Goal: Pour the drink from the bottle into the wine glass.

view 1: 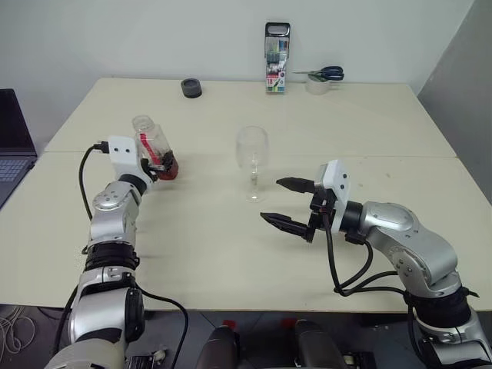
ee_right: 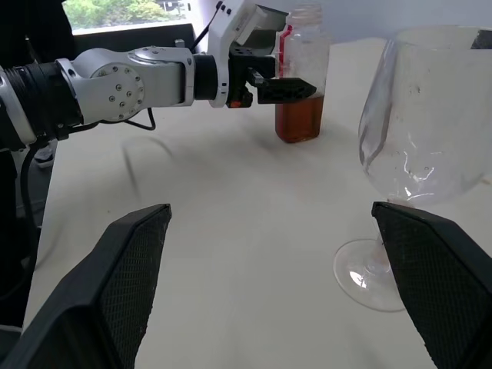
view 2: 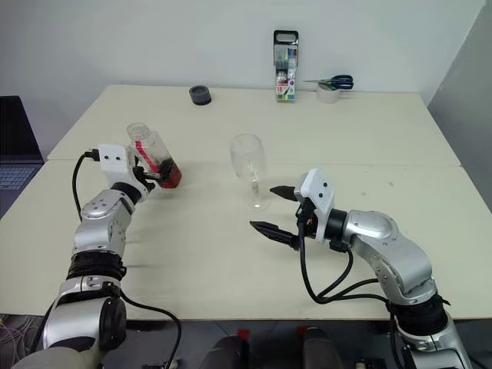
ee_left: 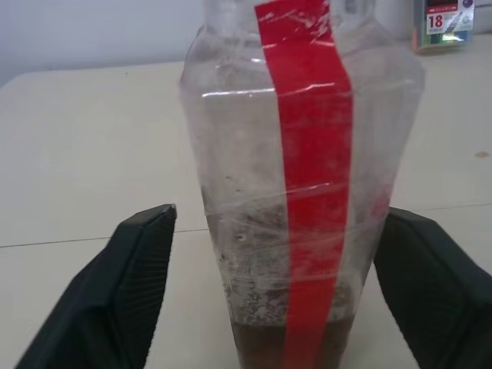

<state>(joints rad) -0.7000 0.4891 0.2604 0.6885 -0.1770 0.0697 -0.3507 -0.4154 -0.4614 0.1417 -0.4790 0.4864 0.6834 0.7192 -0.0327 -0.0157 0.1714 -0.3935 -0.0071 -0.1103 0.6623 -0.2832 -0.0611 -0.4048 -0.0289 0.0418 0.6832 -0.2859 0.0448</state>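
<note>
Where the left hand (view 1: 157, 165) brackets it, the bottle (view 1: 154, 146) hides one finger.

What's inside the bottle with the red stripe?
The bottle has brownish-red drink sitting low at the bottom; the rest looks empty. The red strip hides a narrow slice of the inside.

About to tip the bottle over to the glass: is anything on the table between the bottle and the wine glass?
Nothing visible. The bottle sits between the left gripper's fingers, and the stretch of table from it to the wine glass is bare. The right gripper hangs open on the glass's other side.
</note>
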